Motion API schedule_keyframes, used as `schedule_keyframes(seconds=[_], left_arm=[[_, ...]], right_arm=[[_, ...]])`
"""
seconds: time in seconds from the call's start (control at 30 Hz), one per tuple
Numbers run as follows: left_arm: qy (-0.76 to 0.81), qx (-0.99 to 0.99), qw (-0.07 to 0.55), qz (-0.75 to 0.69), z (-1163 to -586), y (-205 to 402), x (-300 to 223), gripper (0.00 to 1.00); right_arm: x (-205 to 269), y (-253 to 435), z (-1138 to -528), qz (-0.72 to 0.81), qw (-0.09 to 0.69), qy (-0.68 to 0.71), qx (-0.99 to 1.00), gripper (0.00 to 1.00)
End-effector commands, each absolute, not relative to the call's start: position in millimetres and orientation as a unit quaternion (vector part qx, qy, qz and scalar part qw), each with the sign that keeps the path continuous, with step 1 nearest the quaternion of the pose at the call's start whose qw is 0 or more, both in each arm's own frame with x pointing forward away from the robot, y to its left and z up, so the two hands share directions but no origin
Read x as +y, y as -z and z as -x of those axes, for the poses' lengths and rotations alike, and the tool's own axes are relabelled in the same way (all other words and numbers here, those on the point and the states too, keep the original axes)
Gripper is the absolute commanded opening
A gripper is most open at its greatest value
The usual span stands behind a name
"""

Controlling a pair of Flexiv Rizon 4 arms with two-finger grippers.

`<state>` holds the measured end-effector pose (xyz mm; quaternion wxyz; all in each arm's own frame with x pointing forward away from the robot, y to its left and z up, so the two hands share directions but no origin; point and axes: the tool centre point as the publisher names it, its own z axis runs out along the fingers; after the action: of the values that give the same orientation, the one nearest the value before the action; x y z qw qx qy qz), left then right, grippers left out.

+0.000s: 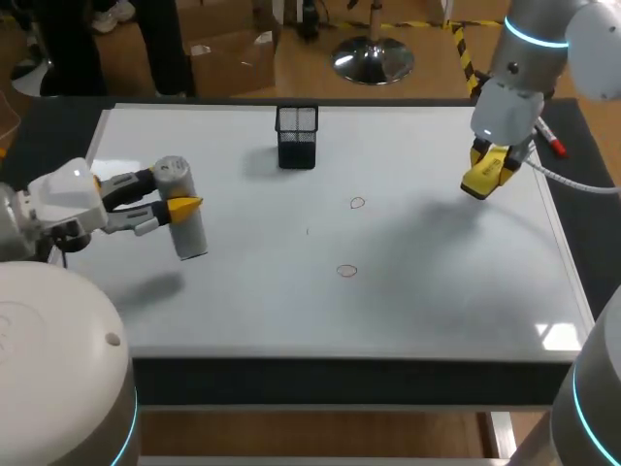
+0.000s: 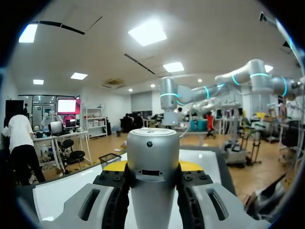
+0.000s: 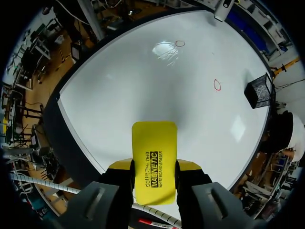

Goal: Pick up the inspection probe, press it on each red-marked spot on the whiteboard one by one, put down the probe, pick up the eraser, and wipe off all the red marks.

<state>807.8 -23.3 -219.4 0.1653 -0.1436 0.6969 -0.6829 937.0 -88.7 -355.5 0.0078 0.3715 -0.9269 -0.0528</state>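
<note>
Silver cylindrical metal inspection probe (image 2: pixel 152 157) sits pinched in the left claw (image 1: pixel 167 192), held over the white whiteboard (image 1: pixel 437 291). The right claw (image 3: pixel 153 169) is pinching a flat yellow rectangular eraser (image 3: pixel 154 143) over the same board. Two small red circled marks (image 1: pixel 357 203) lie on the board between both claws, with a black wire-mesh pen cup (image 1: pixel 296 136) ahead of the left one.

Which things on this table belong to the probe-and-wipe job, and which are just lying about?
Job: probe, held in the left gripper; eraser, held in the right gripper; red marks; whiteboard.
Lying about: black mesh holder; red marker at the whiteboard's edge.
</note>
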Motion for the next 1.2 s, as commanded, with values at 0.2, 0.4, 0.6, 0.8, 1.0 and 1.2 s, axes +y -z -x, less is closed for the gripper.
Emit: schedule_keyframes(seconds=[0.2,0.4,0.6,0.8,1.0,1.2], left_arm=[[0.693,0.693,0.153,0.126,-827,219,-76,0.00],[0.700,0.691,0.145,0.111,-835,216,-106,0.00],[0.705,0.692,0.132,0.088,-849,215,-141,0.00],[0.708,0.694,0.113,0.059,-864,217,-174,0.00],[0.715,0.693,0.090,0.033,-879,221,-202,0.00],[0.718,0.692,0.072,0.015,-891,225,-228,0.00]], right_arm=[[-89,355,-938,-0.372,0.010,0.051,-0.927,0.00],[-89,355,-938,-0.372,0.010,0.051,-0.927,0.00],[-89,355,-938,-0.372,0.010,0.051,-0.927,0.00],[-89,355,-938,-0.372,0.010,0.051,-0.927,0.00],[-89,355,-938,-0.372,0.010,0.051,-0.927,0.00],[-89,355,-938,-0.372,0.010,0.051,-0.927,0.00]])
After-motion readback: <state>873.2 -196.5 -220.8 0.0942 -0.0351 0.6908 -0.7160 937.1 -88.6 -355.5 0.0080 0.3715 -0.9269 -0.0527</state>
